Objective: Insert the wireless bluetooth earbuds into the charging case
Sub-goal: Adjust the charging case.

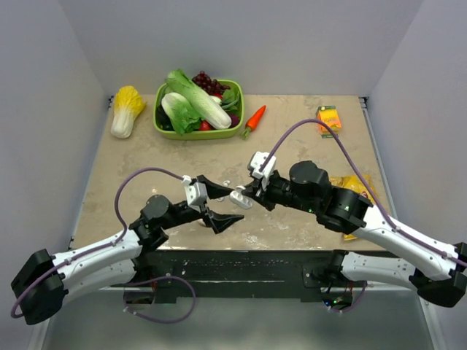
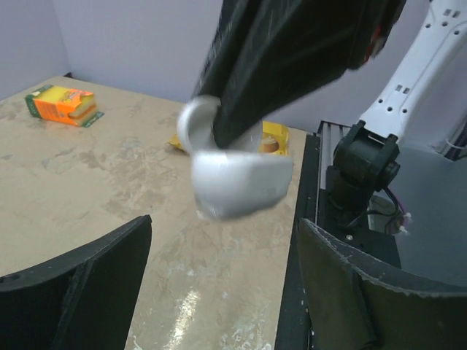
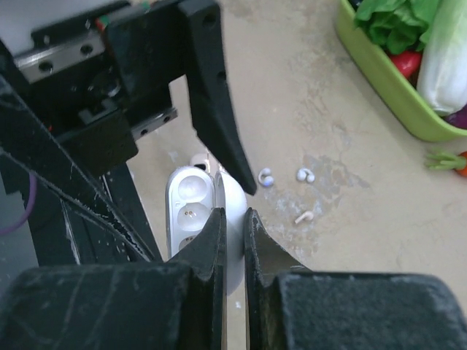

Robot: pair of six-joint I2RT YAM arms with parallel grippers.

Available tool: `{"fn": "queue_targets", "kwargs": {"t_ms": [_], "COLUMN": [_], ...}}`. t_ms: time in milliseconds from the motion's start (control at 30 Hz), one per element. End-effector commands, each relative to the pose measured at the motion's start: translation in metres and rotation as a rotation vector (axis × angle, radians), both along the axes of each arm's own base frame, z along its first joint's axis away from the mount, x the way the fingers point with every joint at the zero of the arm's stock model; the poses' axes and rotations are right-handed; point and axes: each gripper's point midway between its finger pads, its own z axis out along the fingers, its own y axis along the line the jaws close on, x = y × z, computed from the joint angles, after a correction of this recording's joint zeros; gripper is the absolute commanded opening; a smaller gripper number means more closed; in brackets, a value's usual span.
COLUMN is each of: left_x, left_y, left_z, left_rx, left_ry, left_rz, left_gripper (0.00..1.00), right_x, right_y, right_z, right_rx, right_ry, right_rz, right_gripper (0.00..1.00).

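Observation:
My right gripper (image 1: 246,195) (image 3: 232,215) is shut on the charging case (image 1: 239,198) and holds it above the table. It pinches one shell (image 3: 233,193). The other shell (image 3: 190,211) is swung open and shows its round hollows. In the left wrist view the case (image 2: 237,182) is blurred, just beyond my open, empty left gripper (image 2: 225,227) (image 1: 225,204). One left finger (image 3: 215,109) reaches next to the case. Three tiny white earbuds lie on the table below: one (image 3: 266,177), a second (image 3: 304,175) and a third (image 3: 303,216).
A green basket (image 1: 162,127) (image 3: 379,80) of vegetables stands at the back, with a carrot (image 1: 255,118) to its right and a cabbage (image 1: 127,109) to its left. An orange carton (image 1: 329,119) (image 2: 64,104) sits back right. A yellow packet (image 1: 359,184) (image 2: 273,138) lies under the right arm.

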Motion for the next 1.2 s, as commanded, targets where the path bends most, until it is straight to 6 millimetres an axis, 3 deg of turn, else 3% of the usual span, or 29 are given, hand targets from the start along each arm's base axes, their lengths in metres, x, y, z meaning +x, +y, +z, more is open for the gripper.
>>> {"fn": "queue_targets", "kwargs": {"t_ms": [0,167,500,733,1167], "left_x": [-0.016,-0.011,-0.007,-0.008,-0.009], "left_y": [-0.014,-0.02,-0.024,-0.024,-0.017], "left_z": [0.029,0.035,0.016,0.016,0.019], "left_rx": [0.014,0.016,0.038,0.024,-0.013], "left_ry": [-0.009,-0.025,0.022,0.027,0.024], "left_rz": [-0.195,-0.213,-0.224,-0.233,-0.209], "left_gripper": [0.82,0.81,0.78,0.55,0.64], "right_x": [-0.007,-0.01,-0.012,-0.01,-0.01], "right_y": [0.002,0.006,0.006,0.005,0.005], "right_z": [-0.008,-0.006,0.0,-0.002,-0.004], "right_rx": [-0.081,-0.05,-0.026,-0.026,-0.03], "right_ry": [-0.028,-0.026,-0.036,-0.036,-0.033], "right_rz": [0.034,0.046,0.048,0.04,0.033], "right_gripper": [0.0,0.0,0.0,0.0,0.0]}}
